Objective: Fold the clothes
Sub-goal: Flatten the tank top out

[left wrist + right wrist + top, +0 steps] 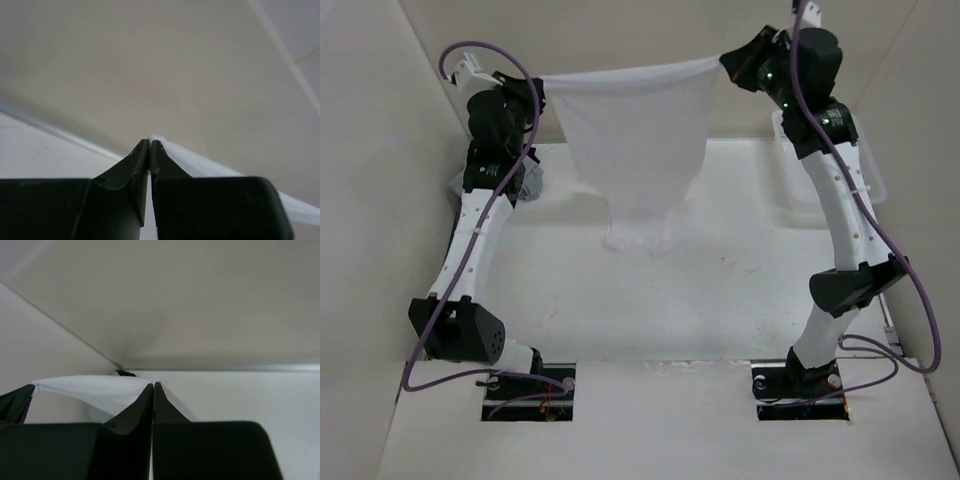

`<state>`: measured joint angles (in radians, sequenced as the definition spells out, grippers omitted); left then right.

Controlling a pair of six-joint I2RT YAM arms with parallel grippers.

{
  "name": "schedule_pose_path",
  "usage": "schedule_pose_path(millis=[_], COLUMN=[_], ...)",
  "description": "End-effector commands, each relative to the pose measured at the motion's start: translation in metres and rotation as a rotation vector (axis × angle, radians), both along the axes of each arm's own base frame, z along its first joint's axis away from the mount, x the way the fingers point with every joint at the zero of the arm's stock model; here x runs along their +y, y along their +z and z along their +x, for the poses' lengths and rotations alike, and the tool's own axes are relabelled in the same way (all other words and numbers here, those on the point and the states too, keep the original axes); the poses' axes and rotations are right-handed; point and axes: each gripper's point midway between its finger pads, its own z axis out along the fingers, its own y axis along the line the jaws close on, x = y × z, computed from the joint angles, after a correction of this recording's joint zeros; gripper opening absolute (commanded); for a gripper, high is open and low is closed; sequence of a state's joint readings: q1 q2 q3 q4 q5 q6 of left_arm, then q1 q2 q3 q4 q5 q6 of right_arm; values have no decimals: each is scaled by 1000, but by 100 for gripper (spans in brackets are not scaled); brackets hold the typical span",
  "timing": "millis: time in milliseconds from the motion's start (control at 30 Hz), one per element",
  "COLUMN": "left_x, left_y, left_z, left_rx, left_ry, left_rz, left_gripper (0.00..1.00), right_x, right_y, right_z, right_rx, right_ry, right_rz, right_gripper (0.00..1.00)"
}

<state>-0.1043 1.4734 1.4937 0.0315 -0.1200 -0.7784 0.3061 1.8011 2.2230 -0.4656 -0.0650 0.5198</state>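
A white table point(720, 290), seen from above, with two white-and-black robot arms bolted at its near edge. Both arms reach up and over the far half of the table. Between them hangs the tank top point(635, 140), a thin, plain white garment held high above the table and stretched into a wide band along its top edge. The cloth narrows as it drops, and its lowest part bunches on the table's surface, toward the far side and a little left of the table's middle.

The left gripper point(535, 90) is above the table's far left corner – its dark fingers are pressed together, pinching one top corner of the tank top. The left wrist view shows a small nub of white fabric point(210, 167) poking out at the tips of the left gripper point(150, 142).

The right gripper point(728, 60) is above the table's far right side, fingers likewise closed tight on the opposite corner. In the right wrist view, the cloth point(95, 387) stretches away from the right gripper's point(153, 385) clamped tips.
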Motion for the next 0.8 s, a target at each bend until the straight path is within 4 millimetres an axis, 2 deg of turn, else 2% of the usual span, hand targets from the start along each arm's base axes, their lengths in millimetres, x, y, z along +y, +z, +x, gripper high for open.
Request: schedule_pose_path(millis=[0,67,133,200,267,367,467,567,633,667,767], left_x=[6,11,18,21,18,6,-8,-7,-5,-6,-14], left_y=[132,142,143,130,105,41,-45,-136,-190,-212,-256], left_z=[-56,-63,-70,-74,-76,-81,-101,-140,-169,-183,-223], left_rx=[-333,-357,-365,-356,-330,-235,-113,22,114,163,271], left_ry=[-27,-20,-9,-1,-8,-32,-62,-54,-62,-74,-133], left_rz=[-19,-11,1,19,24,25,29,26,30,29,4], left_gripper=[1,1,1,1,2,2,2,2,2,2,1], right_x=[-18,-22,-24,-24,-24,-21,-15,-12,-10,-7,4], right_y=[121,132,128,107,76,12,-63,-142,-192,-216,-274], right_z=[-59,-68,-75,-81,-83,-94,-123,-161,-188,-204,-248], right_rx=[-274,-299,-284,-251,-214,-128,-41,60,134,175,300], right_ry=[20,17,27,29,23,29,57,67,79,101,166], right_rz=[93,98,98,79,77,74,60,50,47,42,40], right_gripper=[0,1,1,1,1,1,1,1,1,1,1])
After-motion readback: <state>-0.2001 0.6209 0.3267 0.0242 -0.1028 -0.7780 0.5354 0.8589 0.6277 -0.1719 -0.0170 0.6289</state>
